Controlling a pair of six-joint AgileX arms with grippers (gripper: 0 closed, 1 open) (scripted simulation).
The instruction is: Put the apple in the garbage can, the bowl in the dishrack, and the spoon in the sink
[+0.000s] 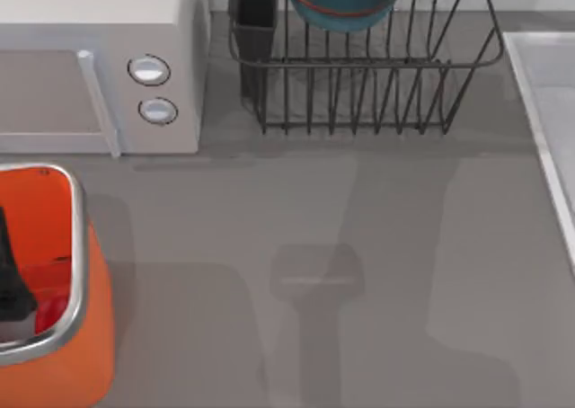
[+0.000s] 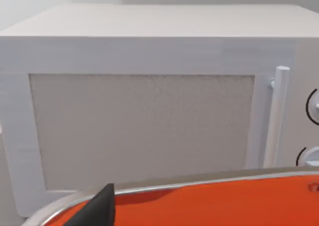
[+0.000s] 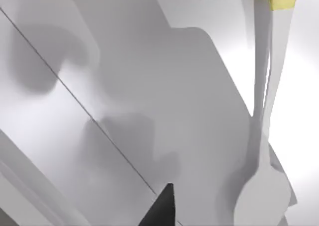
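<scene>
The blue bowl (image 1: 343, 2) was seen in the dishrack (image 1: 377, 84); the spoon (image 3: 261, 186) lay in the sink (image 3: 149, 86). The state of either arm's fingers could not be told.

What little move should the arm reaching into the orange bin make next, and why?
Probably lift the left gripper straight up out of the garbage can. A glossy red shape, likely the apple, lies inside the can right beside the gripper, so that part of the job looks done and the arm only needs to clear the silver rim.
</scene>
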